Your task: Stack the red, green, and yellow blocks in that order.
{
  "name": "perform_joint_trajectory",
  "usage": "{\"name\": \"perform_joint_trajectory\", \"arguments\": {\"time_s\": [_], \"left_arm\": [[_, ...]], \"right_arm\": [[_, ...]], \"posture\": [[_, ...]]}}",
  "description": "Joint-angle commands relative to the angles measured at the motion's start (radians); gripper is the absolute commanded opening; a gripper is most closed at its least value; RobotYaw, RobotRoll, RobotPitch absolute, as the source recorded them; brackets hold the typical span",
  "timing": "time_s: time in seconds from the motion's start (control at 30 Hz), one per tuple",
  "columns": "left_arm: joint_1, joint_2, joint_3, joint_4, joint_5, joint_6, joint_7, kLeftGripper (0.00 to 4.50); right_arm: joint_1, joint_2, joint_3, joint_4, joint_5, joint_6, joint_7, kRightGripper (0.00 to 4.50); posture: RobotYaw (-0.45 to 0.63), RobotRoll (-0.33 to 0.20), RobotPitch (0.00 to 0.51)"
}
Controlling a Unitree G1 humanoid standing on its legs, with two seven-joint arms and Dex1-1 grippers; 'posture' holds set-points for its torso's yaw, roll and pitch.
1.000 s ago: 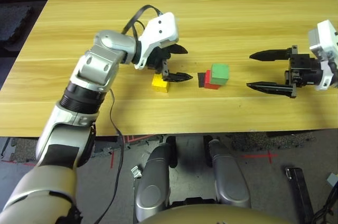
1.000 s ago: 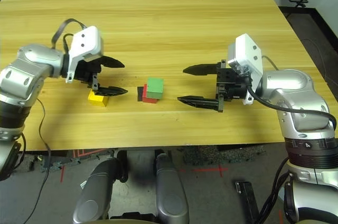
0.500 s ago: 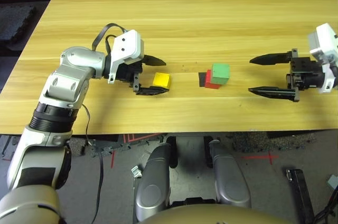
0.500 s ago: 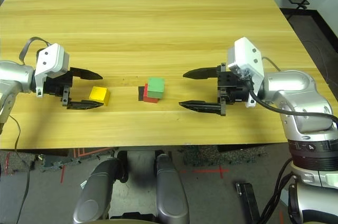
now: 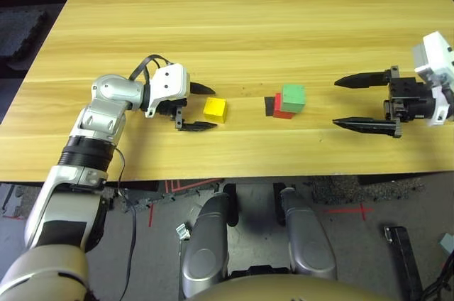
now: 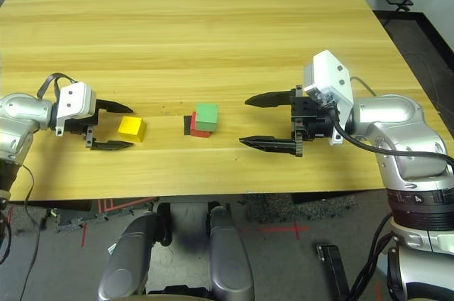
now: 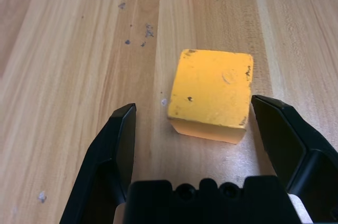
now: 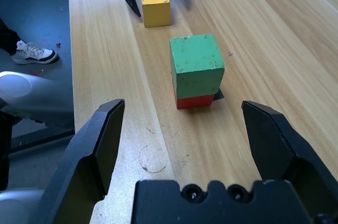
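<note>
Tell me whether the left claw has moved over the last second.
Yes: the left claw has drawn away from the black patch, toward the robot's left and nearer its body.

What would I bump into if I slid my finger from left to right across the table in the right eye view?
Black two-fingered left end effector → yellow matte cube → green matte cube on top of a red one → black two-fingered right end effector.

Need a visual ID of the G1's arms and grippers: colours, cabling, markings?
Silver-grey forearms with black ribbed bands near the elbows; white wrist housings with small dark screws; black cables looping off the wrists; black, tapered, pointed jaws.
</note>
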Motion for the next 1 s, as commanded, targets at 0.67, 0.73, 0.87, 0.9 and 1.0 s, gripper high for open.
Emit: {"name": "perform_joint_trajectory", "arguments": {"time_s": [0.67,0.73,0.87,0.9,1.0], "left_arm": [[0.007,-0.032,0.013,-0.007,-0.003,0.112,0.001,1.96],[0.007,-0.034,0.017,-0.009,0.000,0.117,0.009,1.96],[-0.011,-0.037,0.030,-0.030,-0.007,0.158,0.031,1.96],[-0.020,-0.038,0.035,-0.041,-0.011,0.180,0.038,1.96],[-0.064,-0.044,0.047,-0.088,-0.029,0.302,0.077,1.96]], "right_arm": [[-0.011,0.016,0.041,0.052,-0.036,-0.055,0.010,4.50],[-0.013,0.019,0.043,0.059,-0.040,-0.061,0.010,4.50],[-0.013,0.023,0.046,0.060,-0.045,-0.066,0.013,4.50],[-0.012,0.023,0.045,0.058,-0.044,-0.066,0.014,4.50],[-0.014,0.022,0.045,0.059,-0.044,-0.066,0.019,4.50]], "posture": [[0.23,0.067,0.287],[0.23,0.067,0.285],[0.23,0.067,0.281],[0.23,0.067,0.281],[0.23,0.071,0.271]]}}
